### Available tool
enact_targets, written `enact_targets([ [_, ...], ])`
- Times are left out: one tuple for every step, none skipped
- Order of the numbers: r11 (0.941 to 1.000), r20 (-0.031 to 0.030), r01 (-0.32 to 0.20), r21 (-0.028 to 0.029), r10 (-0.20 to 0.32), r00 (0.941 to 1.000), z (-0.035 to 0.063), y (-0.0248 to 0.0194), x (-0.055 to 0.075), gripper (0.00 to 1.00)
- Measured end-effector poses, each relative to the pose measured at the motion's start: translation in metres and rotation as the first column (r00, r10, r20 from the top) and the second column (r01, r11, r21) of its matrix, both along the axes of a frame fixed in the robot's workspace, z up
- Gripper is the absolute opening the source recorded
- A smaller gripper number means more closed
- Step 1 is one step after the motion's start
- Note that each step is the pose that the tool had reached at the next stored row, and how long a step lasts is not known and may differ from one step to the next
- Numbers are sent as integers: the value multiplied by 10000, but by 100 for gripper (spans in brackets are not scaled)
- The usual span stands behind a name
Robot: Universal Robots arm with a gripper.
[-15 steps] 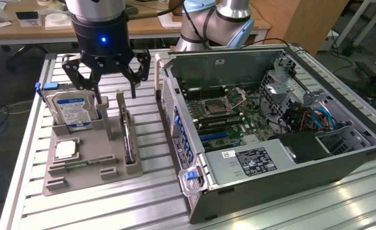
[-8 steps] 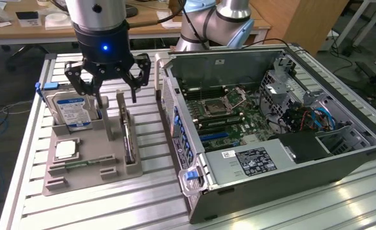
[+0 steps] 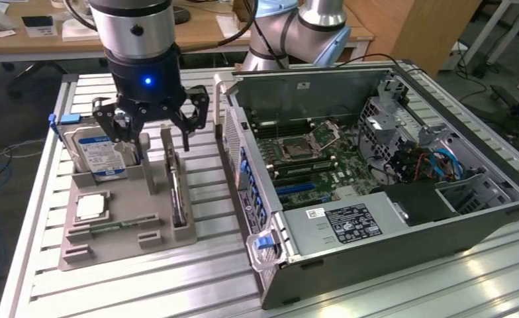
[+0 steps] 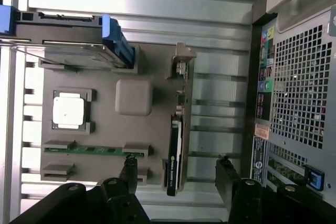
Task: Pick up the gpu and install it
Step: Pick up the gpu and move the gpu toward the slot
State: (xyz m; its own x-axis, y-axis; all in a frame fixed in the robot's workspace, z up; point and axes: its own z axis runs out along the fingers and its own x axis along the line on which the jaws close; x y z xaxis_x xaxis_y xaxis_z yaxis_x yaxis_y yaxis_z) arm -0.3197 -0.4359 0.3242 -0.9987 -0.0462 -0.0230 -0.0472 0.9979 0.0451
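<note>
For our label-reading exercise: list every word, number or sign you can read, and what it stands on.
Nothing reads clearly enough to quote.
Label on the hard drive: blurred.
Sticker on the power supply: too small.
Edge lettering on the graphics card: blurred.
Rear stickers on the computer case: too small.

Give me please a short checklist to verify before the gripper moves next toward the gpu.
1. Open gripper, holding nothing: ok.
2. The gpu stands on edge in the tray: ok.
3. The gpu centred between the fingers, wrist view: ok.
4. Fingers clear of the hard drive: ok.
5. Side of computer case open, motherboard exposed: ok.
</note>
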Motion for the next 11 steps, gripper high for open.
enact_targets([
  [10000,0,0,0,0,10000,-18,0,0,71],
  [10000,-1,1,0,-1,10000,-36,0,-1,71],
  [10000,-1,1,-3,-1,10000,-54,0,0,71],
  [10000,-1,0,-12,0,10000,-73,1,0,71],
  [10000,-2,0,-28,0,10000,-91,2,0,71],
  [10000,-1,-1,-41,1,10000,-109,4,0,71],
  [10000,-2,0,-49,0,10000,-127,7,0,71],
  [10000,-1,0,-51,0,10000,-145,10,0,71],
  [10000,-2,0,-52,0,10000,-163,14,0,71],
  [10000,-1,1,-52,-1,10000,-181,18,0,71],
  [10000,-1,0,-52,0,10000,-200,21,0,71],
])
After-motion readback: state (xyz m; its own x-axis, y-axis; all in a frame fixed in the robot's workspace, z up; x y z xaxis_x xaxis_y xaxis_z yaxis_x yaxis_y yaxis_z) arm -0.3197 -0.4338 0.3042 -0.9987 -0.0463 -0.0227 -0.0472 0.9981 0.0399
